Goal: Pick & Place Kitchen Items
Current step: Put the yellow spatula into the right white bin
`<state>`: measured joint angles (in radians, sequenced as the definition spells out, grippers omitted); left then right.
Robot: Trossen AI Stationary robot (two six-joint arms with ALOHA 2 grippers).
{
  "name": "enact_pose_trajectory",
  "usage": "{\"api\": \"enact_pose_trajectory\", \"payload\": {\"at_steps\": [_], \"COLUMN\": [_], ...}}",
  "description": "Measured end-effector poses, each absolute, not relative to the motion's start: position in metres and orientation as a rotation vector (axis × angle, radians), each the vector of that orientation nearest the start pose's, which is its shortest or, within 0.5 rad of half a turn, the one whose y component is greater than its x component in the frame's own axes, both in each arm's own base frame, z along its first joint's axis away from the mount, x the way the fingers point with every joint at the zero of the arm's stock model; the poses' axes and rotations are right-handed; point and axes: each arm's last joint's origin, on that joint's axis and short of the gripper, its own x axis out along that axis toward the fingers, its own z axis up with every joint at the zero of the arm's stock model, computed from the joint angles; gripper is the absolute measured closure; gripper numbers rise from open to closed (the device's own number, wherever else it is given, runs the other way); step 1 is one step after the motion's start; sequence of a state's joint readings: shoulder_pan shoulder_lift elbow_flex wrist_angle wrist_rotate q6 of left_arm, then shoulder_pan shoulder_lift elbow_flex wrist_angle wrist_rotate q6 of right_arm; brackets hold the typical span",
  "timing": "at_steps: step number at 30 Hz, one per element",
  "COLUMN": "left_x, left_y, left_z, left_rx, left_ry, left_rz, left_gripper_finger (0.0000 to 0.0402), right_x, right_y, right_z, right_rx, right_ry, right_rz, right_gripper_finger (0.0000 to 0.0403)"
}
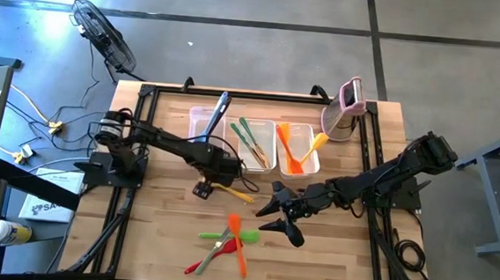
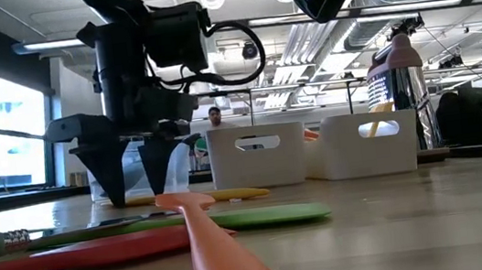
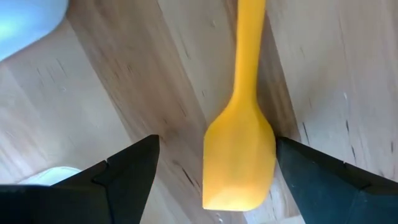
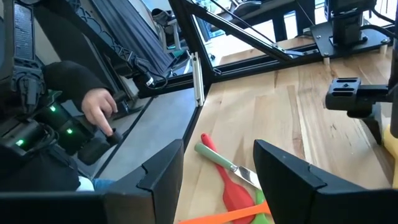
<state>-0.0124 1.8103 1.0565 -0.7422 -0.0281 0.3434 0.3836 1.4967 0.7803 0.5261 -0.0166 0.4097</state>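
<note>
Two open fingers of my left gripper (image 3: 214,171) straddle the yellow spatula (image 3: 239,158) flat on the bench (image 1: 164,240) — closing off-centre could skid it away. My right gripper (image 1: 281,223) hovers near, fingers apart, empty — a collision risk.

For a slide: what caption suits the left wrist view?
Left gripper, open, straddles the yellow spatula lying on the wooden table.

The high camera looks straight down on my whole table (image 1: 164,240). The low camera sits at tabletop height, facing the room. My left wrist camera looks down close on the yellow spatula (image 3: 239,158), shared with the high view.
</note>
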Motion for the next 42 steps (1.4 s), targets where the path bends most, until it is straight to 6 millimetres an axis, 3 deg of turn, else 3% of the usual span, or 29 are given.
{"api": "enact_pose_trajectory", "payload": {"at_steps": [19, 42], "left_x": [0.3105, 0.3118], "left_y": [-0.0059, -0.0053], "left_z": [0.138, 0.1416], "left_rx": [0.253, 0.252], "left_ry": [1.447, 1.473], "left_rz": [-0.341, -0.289], "left_gripper_finger": [0.0105, 0.0105], "right_x": [0.2962, 0.2962], "right_y": [0.1201, 0.1201], "right_z": [0.2328, 0.2327], "right_rx": [0.355, 0.353], "right_ry": [0.265, 0.266], "right_rz": [0.356, 0.357], "right_gripper_finger": [0.0217, 0.0217]}}
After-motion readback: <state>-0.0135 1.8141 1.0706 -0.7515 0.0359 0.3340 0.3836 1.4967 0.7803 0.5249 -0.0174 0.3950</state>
